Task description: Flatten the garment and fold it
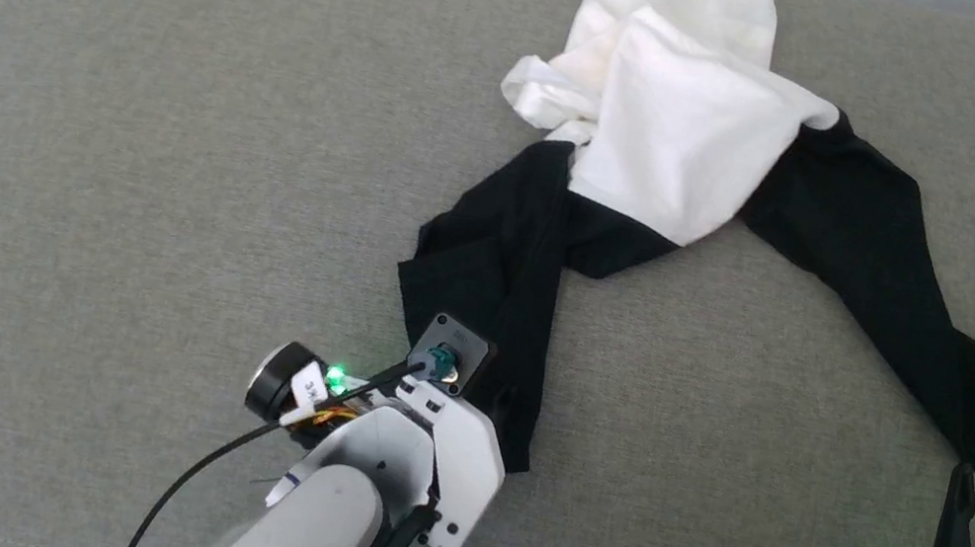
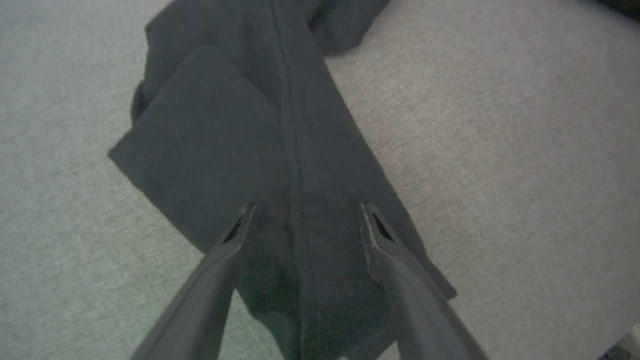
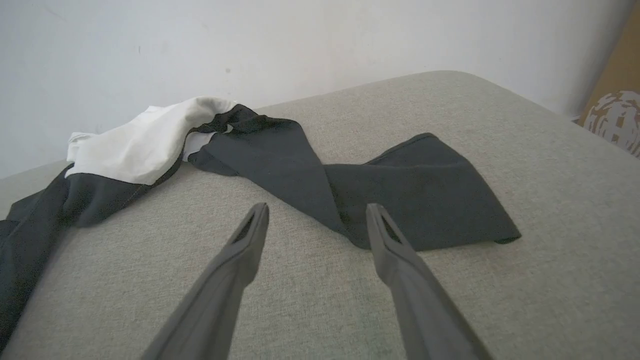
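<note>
garment lies crumpled on the grey padded surface, white body bunched at the far side, black sleeves trailing toward both arms. left gripper hangs over one sleeve, fingers spread apart; right gripper sits just short of the other sleeve, fingers likewise apart.

Soft white cloth garment with black sleeves: one sleeve cut by right frame edge. Fingers of left gripper hidden under white wrist housing, head view.

The shirt is white with black sleeves. The cushion is plain grey and the wall is white. A small light glows green.
</note>
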Motion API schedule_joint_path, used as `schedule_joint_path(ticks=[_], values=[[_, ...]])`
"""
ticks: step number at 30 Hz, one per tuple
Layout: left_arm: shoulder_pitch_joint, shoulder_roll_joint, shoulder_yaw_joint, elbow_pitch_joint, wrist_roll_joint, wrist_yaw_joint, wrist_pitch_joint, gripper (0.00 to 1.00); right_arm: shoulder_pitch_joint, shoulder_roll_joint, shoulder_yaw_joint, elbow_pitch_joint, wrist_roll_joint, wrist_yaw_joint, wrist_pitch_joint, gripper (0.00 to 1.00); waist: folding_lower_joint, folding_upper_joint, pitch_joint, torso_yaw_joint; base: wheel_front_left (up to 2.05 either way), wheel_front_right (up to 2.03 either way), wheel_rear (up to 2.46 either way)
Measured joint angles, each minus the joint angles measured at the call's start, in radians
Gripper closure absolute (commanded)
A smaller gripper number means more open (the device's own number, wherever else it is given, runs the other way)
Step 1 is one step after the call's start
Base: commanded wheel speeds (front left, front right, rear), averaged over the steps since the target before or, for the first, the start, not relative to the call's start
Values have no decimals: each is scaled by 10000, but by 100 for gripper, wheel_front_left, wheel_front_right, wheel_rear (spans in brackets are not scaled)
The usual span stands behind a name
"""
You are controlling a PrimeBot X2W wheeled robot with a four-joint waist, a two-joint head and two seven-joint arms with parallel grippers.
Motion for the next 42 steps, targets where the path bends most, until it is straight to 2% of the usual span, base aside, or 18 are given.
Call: schedule_joint_path(ticks=[3,7,8,9,14,17,20,23,27,30,37,39,42], values=[[-218,-15,-23,698,209,466,142,0,-81,0,-13,90,0,0,-29,0,0,0,91,-180,0,0,0],[-574,-138,2,1262,-115,688,140,0,-135,-2,-38,169,0,0,-86,0,-1,0,149,-382,0,0,0],[-643,-138,-4,1358,-247,688,125,15,-136,-2,-40,199,0,0,-86,0,-1,0,146,-421,0,0,0],[-716,-136,-10,1463,-353,686,92,100,-137,-2,-40,228,0,0,-88,0,-1,0,131,-447,0,0,0],[-865,-217,-119,1870,-941,612,-142,100,-138,-2,-107,337,-2,0,-92,0,-1,0,-47,-457,0,0,0],[-818,-205,42,1691,-1908,487,-211,100,-130,-2,-138,368,-6,0,-90,0,-1,0,-190,-388,0,0,0],[-576,-194,554,548,-3883,401,-12,100,-89,0,-180,360,-6,0,-86,0,-1,0,-317,-269,0,0,0],[-742,50,1400,-936,-4638,466,435,100,11,-4,-242,334,-8,0,-81,0,-1,0,-375,-98,0,0,0],[-1490,1400,3143,-2351,-5154,988,1162,100,30,0,-171,236,-6,0,-21,0,-1,0,-253,7,0,0,0],[-2060,1927,4253,-2669,-5887,1344,1753,100,-10,0,-123,205,-4,0,8,0,-1,0,-41,-6,0,0,0],[-3072,3340,5536,-1421,-5302,2366,1760,100,-290,4,-29,198,-8,0,15,0,0,0,772,-318,0,0,0],[-3139,3499,5634,-928,-5007,2650,1595,100,-374,-2,-61,215,-19,0,17,0,1,0,1048,-447,0,0,0],[-3219,3350,5814,-343,-4955,2917,1093,100,-499,0,-36,245,-25,0,10,0,0,0,1435,-623,0,0,0]])
